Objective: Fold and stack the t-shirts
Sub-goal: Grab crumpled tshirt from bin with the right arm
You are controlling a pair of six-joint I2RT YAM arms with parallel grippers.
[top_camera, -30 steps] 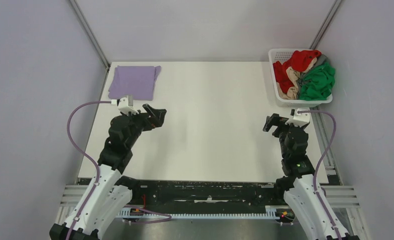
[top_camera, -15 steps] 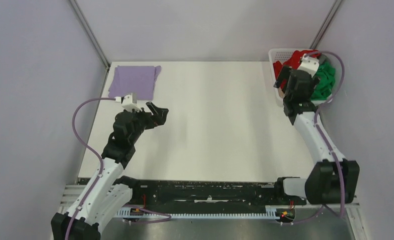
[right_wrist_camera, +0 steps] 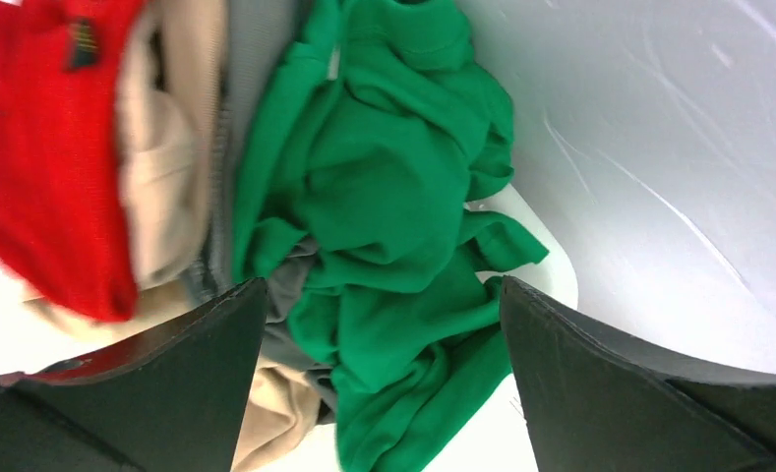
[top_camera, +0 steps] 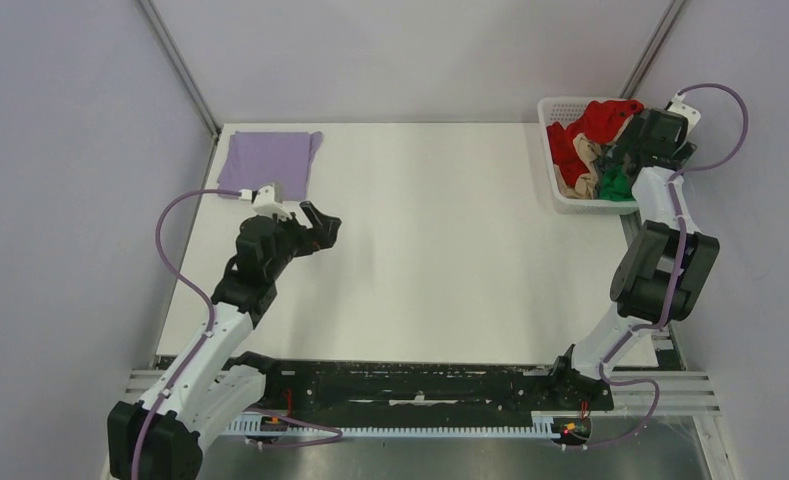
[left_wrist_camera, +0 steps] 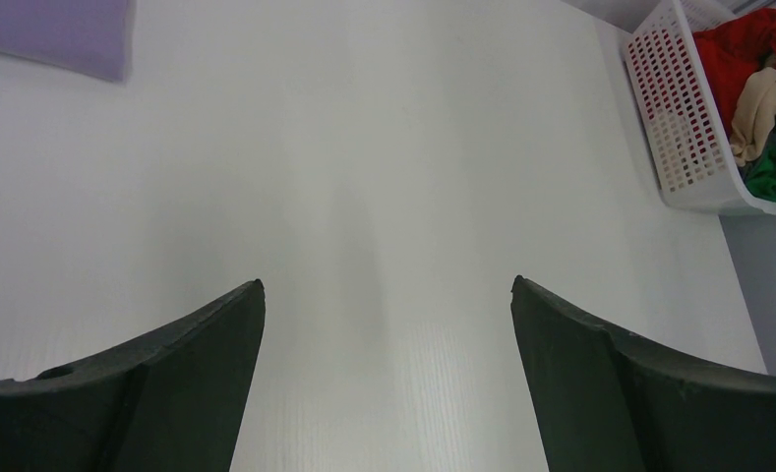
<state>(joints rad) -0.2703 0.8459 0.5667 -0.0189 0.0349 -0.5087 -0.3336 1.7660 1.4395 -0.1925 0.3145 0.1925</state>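
Note:
A folded lavender t-shirt [top_camera: 267,163] lies flat at the table's far left corner; its edge shows in the left wrist view [left_wrist_camera: 54,34]. Crumpled t-shirts fill the white basket [top_camera: 567,205] at far right: red [top_camera: 592,128], beige [top_camera: 582,172], green [top_camera: 617,183]. My right gripper [top_camera: 622,160] is open and hangs just above the green t-shirt [right_wrist_camera: 384,236], with red [right_wrist_camera: 49,147], beige [right_wrist_camera: 167,177] and dark grey [right_wrist_camera: 256,88] t-shirts beside it. My left gripper [top_camera: 317,222] is open and empty over the bare left part of the table [left_wrist_camera: 384,295].
The basket [left_wrist_camera: 674,118] stands at the table's far right edge. Grey walls and metal posts bound the table on three sides. The arms' bases and a black rail sit along the near edge.
My right arm has swung from the table's right side up and back over the basket, now above the green t-shirt. My left gripper has shifted slightly forward.

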